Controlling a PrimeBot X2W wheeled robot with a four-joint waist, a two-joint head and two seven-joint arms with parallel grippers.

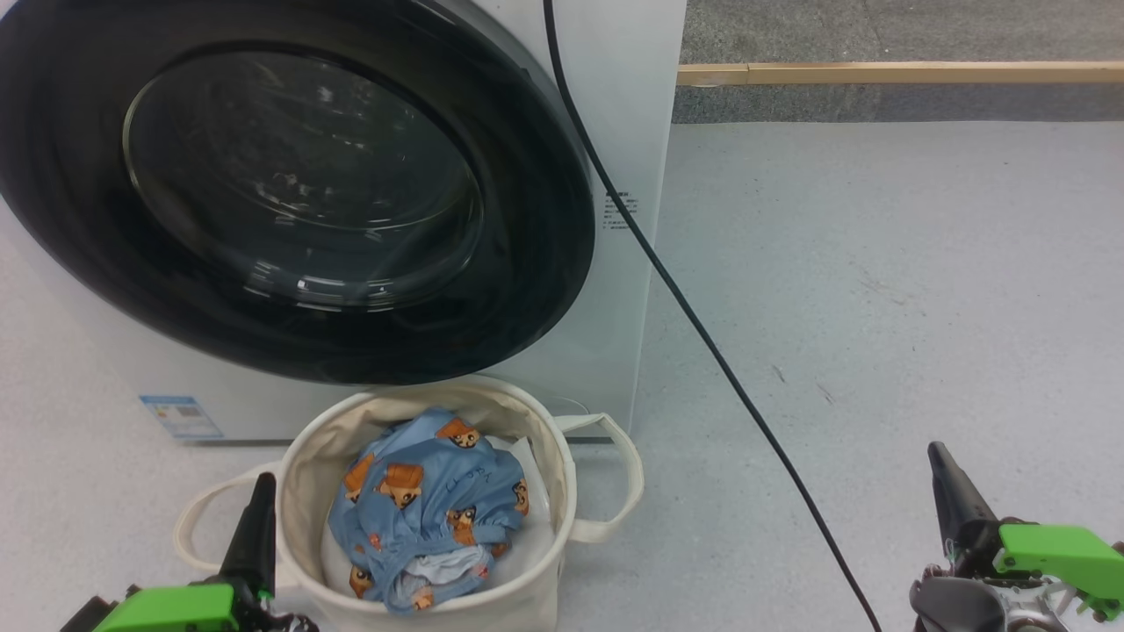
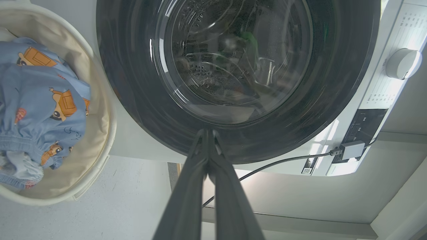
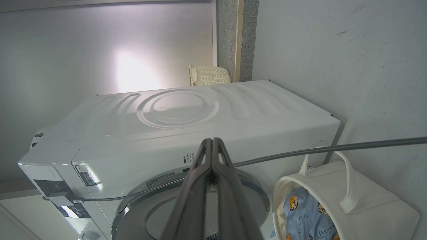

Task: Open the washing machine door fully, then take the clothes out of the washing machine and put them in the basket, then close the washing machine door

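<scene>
The washing machine door (image 1: 299,193), round with a glossy black rim and clear glass centre, lies shut flat against the white washing machine (image 1: 615,158). Below it stands the cream canvas basket (image 1: 562,491), and the light blue clothes (image 1: 430,509) with orange bear faces lie crumpled inside. My left gripper (image 1: 262,483) is shut and holds nothing, just left of the basket. My right gripper (image 1: 938,452) is shut and holds nothing, far right above the floor. In the left wrist view the left gripper (image 2: 207,131) points at the door (image 2: 233,76), with the clothes (image 2: 40,100) at left.
A black cable (image 1: 702,333) runs from the washer's top down across the grey floor toward my right arm. A wooden strip (image 1: 896,73) lies along the far floor edge. Open floor spreads to the right of the washer. A pale woven basket (image 3: 208,75) stands behind the machine.
</scene>
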